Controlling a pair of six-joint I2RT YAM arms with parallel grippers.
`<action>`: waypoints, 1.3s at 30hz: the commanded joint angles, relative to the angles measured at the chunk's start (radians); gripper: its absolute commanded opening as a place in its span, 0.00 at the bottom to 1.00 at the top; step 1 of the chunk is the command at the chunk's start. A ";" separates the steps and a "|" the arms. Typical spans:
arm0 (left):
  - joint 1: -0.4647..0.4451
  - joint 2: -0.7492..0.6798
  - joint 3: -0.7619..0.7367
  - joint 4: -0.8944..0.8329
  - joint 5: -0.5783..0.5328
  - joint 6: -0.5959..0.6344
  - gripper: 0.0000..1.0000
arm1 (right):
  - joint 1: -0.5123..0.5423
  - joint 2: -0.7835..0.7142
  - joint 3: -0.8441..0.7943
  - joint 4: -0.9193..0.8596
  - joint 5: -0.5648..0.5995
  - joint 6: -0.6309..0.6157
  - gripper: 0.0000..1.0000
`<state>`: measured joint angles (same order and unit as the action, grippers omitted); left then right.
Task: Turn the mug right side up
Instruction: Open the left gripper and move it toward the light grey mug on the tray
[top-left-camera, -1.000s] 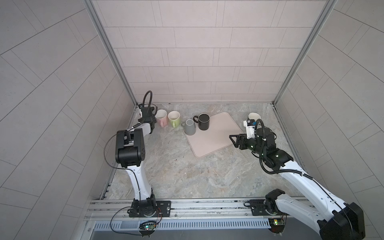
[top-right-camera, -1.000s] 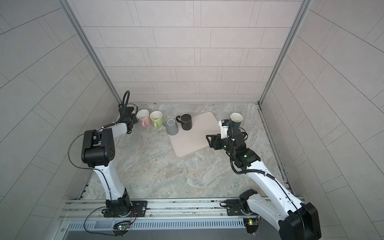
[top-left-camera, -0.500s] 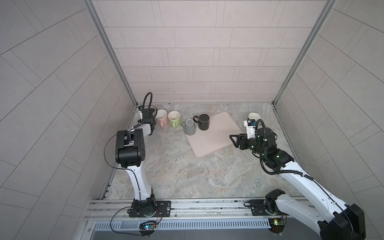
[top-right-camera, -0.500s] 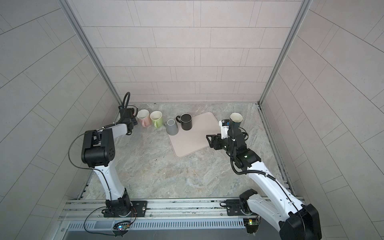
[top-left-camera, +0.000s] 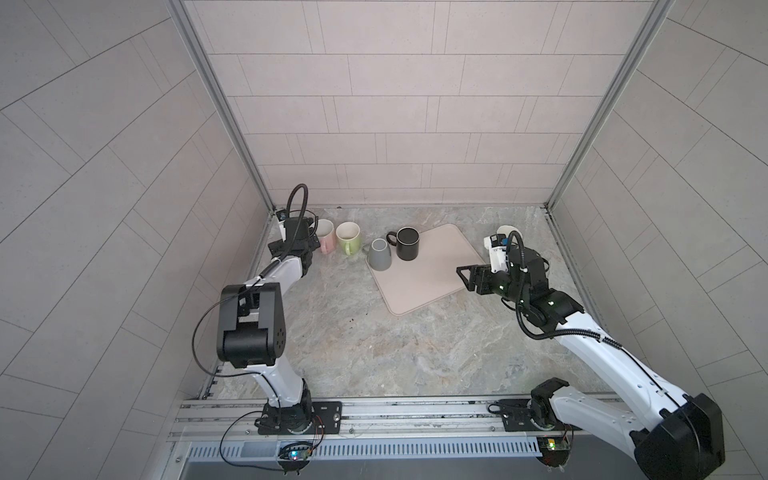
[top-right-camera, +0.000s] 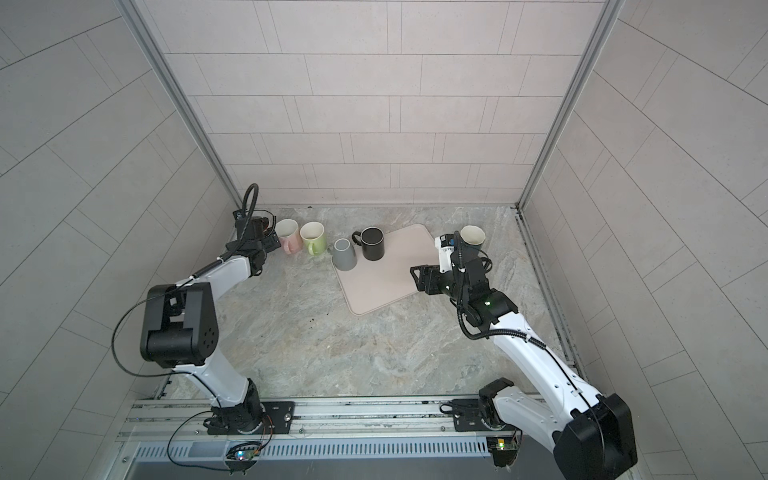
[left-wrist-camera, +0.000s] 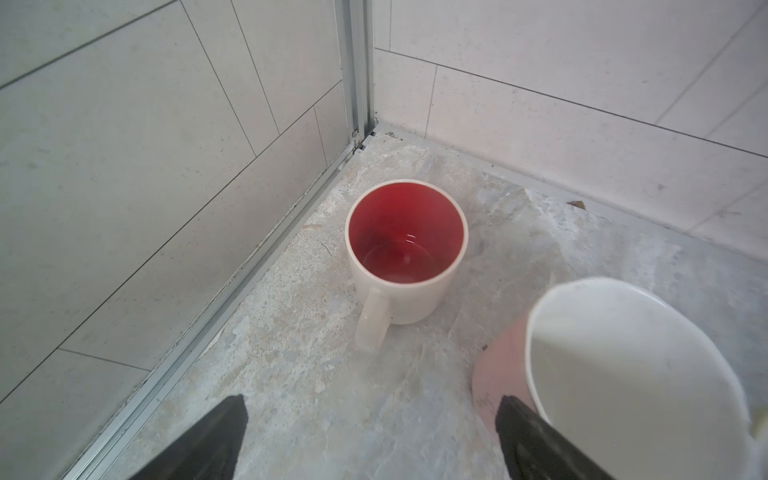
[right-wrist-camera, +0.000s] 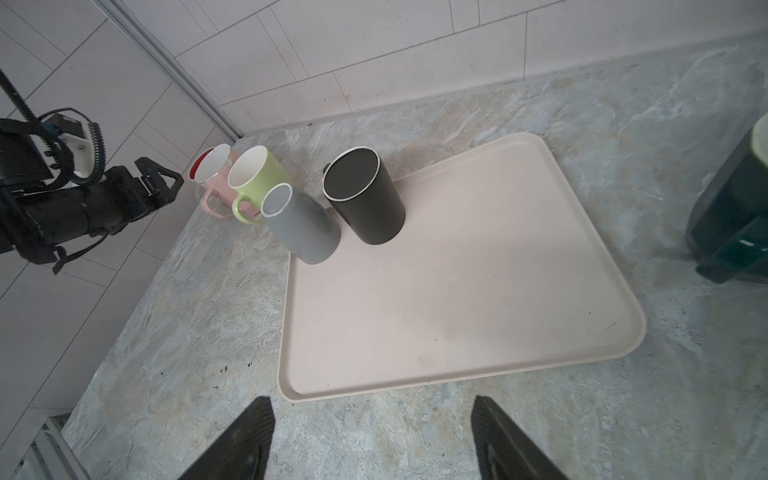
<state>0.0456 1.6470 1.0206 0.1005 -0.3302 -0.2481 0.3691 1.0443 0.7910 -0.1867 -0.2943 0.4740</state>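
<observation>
1. Two arms show in both top views. The left gripper sits deep in the back-left corner, just beside the pink mug. A row runs rightward from there: pink mug, green mug, grey mug, black mug. The grey mug is upside down, base up, at the corner of the beige tray. The black mug stands mouth up on the tray beside it.
2. Same top views, right side: the right gripper hovers at the tray's right edge, jaws parted, nothing between them. Behind that arm a dark green mug stands mouth up, off the tray on the marble counter.
3. Left wrist view now, and here's the cream mug with the red inside. It's right side up in the corner where the two tiled walls meet, handle pointing back toward the camera. The left gripper is spread wide and empty, with the mug standing clear ahead of its fingertips. The pink mug crowds one finger, and contact there I can't call.
4. Right wrist view: the right gripper is wide apart over bare counter, just short of the tray. Across the tray the black mug is upright and the grey mug is inverted at the tray's corner. The green mug and pink mug sit close together behind it. A sliver of the cream mug's red lining peeks past the pink one.
</observation>
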 joint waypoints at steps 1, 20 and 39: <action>-0.099 -0.168 -0.090 -0.031 -0.054 0.068 1.00 | 0.016 0.008 0.021 -0.030 -0.042 0.014 0.80; -0.386 -0.235 -0.007 -0.111 0.311 0.136 1.00 | -0.013 -0.227 -0.101 -0.160 -0.023 0.086 0.91; -0.374 0.131 0.322 -0.307 0.472 0.396 0.82 | -0.029 -0.466 -0.252 -0.189 0.005 0.071 0.95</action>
<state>-0.3340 1.7500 1.3075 -0.1291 0.1680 0.0814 0.3458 0.5827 0.5373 -0.3672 -0.3061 0.5526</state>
